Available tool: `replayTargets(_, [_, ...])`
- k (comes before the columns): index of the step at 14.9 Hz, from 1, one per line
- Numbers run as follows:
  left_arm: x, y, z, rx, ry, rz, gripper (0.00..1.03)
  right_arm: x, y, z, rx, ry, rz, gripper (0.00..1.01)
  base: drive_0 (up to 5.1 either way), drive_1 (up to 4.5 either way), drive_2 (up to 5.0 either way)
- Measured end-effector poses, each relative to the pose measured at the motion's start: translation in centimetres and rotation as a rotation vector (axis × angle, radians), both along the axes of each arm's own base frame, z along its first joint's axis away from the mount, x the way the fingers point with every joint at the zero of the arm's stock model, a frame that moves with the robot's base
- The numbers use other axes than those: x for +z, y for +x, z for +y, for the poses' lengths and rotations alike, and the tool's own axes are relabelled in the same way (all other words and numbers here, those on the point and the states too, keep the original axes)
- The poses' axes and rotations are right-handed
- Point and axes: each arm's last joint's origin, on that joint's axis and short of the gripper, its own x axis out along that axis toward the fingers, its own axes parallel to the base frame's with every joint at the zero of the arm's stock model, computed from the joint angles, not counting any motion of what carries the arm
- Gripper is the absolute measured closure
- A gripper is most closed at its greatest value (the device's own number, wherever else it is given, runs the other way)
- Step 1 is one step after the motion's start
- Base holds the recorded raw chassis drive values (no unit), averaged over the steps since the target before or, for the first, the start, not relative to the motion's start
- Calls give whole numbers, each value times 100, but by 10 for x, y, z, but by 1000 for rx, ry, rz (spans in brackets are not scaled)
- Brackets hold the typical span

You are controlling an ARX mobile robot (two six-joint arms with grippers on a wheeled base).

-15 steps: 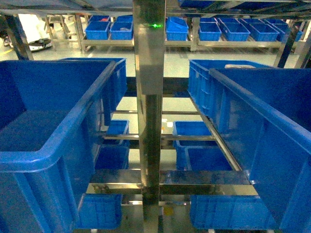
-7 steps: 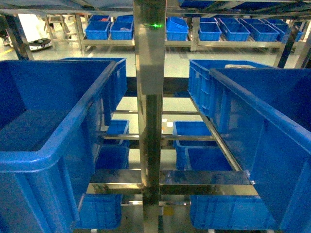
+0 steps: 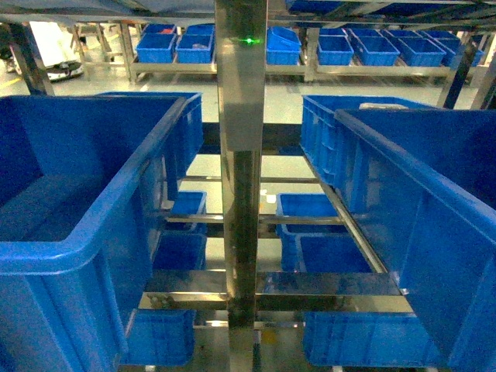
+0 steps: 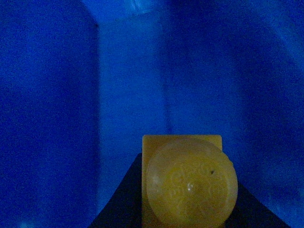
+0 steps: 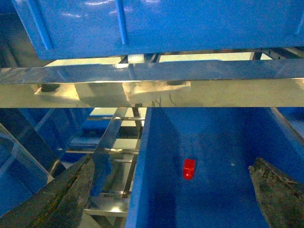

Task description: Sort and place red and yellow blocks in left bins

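The head view is showing neither arm: a steel post [image 3: 239,186] is standing between a big blue bin [image 3: 85,232] on the left and another bin [image 3: 418,232] on the right. The left wrist view is looking down into blue bin walls [image 4: 57,118], and the yellow block [image 4: 187,183] is sitting right at the left claw [image 4: 187,209], stud facing the camera, apparently clamped there with dark jaws flanking it; its long axis is running away from the lens, toward the bin's inside. The right wrist view is showing the right claw [image 5: 175,190] spread apart and holding nothing, hovering over a lower bin [image 5: 213,142] where a small red block [image 5: 189,168] is lying, below and between the fingers. The left arm seems ready to drop.
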Motion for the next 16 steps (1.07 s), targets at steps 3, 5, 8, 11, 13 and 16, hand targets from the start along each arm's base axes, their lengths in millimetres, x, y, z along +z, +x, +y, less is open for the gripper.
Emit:
replayTargets(3, [1, 13, 3, -16, -4, -52, 76, 0, 0, 0, 0, 0, 0, 3, 0, 0, 0])
replayTargets(5, [-2, 8, 10, -11, -31, -24, 58, 0, 0, 0, 0, 0, 0, 3, 0, 0, 0])
replayTargets(8, [26, -18, 10, -76, -63, -50, 24, 0, 0, 0, 0, 0, 1, 3, 0, 0, 0])
replayTargets(11, [74, -54, -3, -184, -88, -129, 5, 0, 0, 0, 0, 0, 0, 3, 0, 0, 0])
replayTargets(13, [92, -84, -15, -235, -104, -73, 5, 0, 0, 0, 0, 0, 0, 3, 0, 0, 0])
replayTargets(16, [134, -137, -40, -342, -121, -83, 5, 0, 0, 0, 0, 0, 0, 3, 0, 0, 0])
